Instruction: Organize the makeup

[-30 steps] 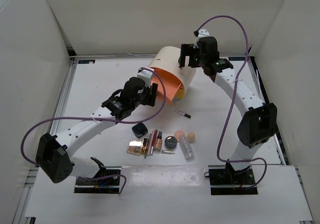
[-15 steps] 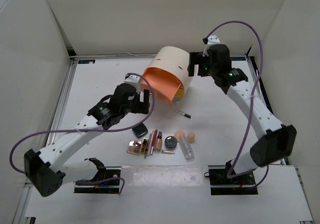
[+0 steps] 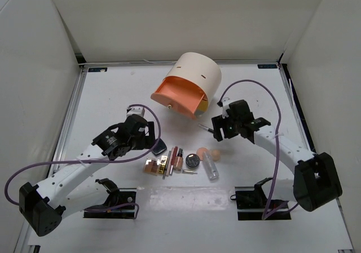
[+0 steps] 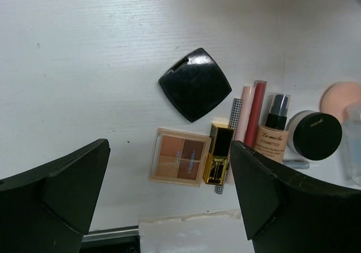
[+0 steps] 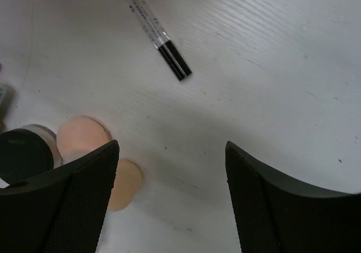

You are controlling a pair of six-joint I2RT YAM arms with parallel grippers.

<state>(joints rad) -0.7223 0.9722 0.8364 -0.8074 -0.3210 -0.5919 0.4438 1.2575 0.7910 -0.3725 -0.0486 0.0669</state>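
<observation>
From above, the white table has a big cream box at the back. An orange drawer is pulled out at its front. The makeup lies in a short row near the front. In it are a palette, a gold lipstick, thin tubes, a small bottle, a round dark compact, two peach sponges and a clear tube. The left gripper is well above the table near the black square compact, which sits just behind the palette. The right gripper is low beside a slim tube. This tube lies alone between the box and the row.

The left wrist camera shows the left gripper with its fingers wide apart and nothing between them. The black square compact lies flat on the table, turned like a diamond. Below it is the palette with four brown squares, and the gold lipstick touches its right side. Next come the thin tubes side by side, the small bottle and the round dark compact. A peach sponge shows at the right edge.

The right wrist camera shows the right gripper with its fingers wide apart too, holding nothing. The slim tube, clear with a black end, lies on the table ahead, apart from the fingers. The two peach sponges lie by the left finger, and one is partly hidden behind it. The round dark compact is at the left edge.
</observation>
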